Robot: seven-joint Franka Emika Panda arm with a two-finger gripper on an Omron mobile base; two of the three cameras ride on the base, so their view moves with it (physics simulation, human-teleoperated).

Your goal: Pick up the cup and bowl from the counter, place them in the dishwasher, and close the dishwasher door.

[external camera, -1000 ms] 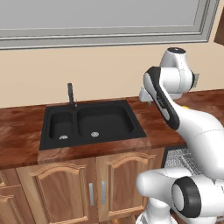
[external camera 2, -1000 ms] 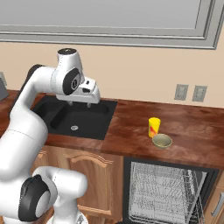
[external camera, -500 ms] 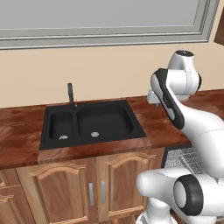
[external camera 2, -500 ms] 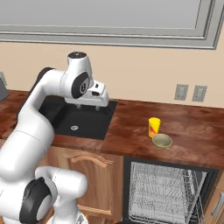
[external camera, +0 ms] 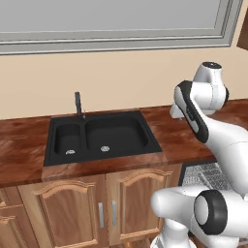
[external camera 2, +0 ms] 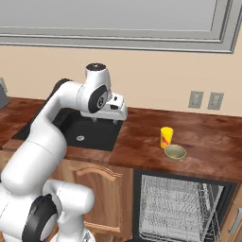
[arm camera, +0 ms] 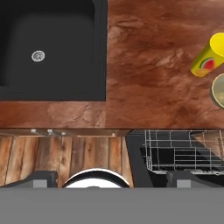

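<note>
The yellow cup (external camera 2: 166, 137) stands upright on the reddish-brown counter (external camera 2: 142, 142), and the olive-tan bowl (external camera 2: 175, 151) sits just in front of it, to its right. In the hand view the cup (arm camera: 208, 54) and the bowl (arm camera: 218, 89) lie at the right edge. My gripper (external camera 2: 106, 120) hangs open over the right rim of the sink, well left of the cup, with nothing between its fingertips (arm camera: 41, 179). The dishwasher (external camera 2: 177, 201) stands open under the counter below the bowl, its grey wire rack (arm camera: 183, 151) showing. Its door is folded down.
A black double sink (external camera: 99, 135) with a dark faucet (external camera: 78, 104) is set in the counter to the left. Light wood cabinet doors (external camera: 77, 208) run below it. Two wall outlets (external camera 2: 205, 100) sit behind the cup.
The arm has swung to the right, from above the sink basin to the sink's right rim, nearer the cup and bowl. The jaws have stayed open.
</note>
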